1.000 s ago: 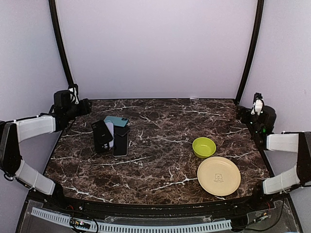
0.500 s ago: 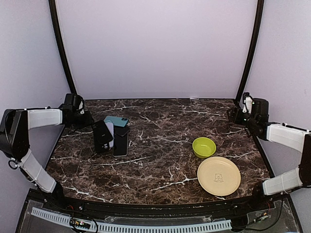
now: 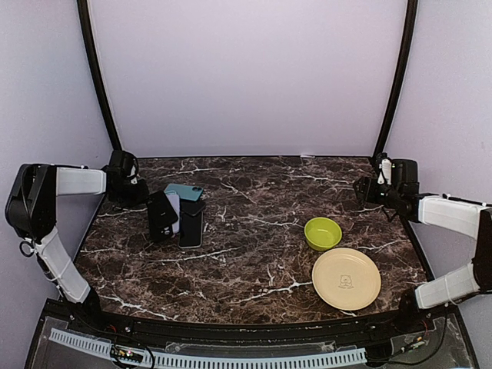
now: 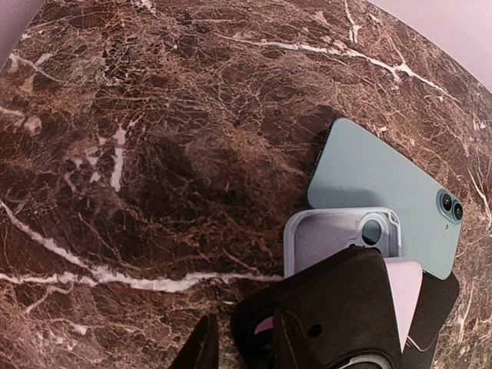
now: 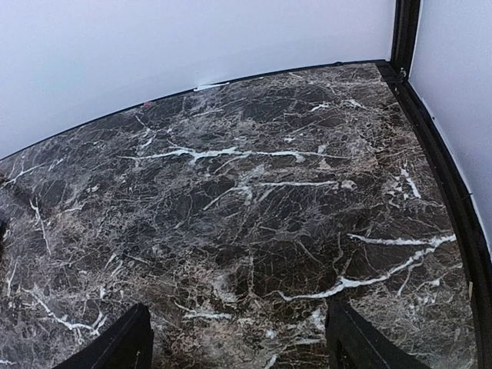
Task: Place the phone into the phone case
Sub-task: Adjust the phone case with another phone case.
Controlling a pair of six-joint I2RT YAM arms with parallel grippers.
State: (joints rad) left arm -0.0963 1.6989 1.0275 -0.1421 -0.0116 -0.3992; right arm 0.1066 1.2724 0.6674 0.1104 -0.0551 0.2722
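Left wrist view: left pincer (image 4: 242, 350), narrowly parted, beside phone (image 4: 384, 196) and phone case (image 4: 342, 238) at far-left corner of tabletop (image 3: 254, 254); right pincer (image 5: 238, 342) spread wide.

Overhead plus wrist close-ups, table (image 3: 254, 254) shared

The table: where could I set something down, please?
Free: the wide middle between the phone pile and green bowl, and the near-left front. Crowded: the pile at left; bowl and plate at right.
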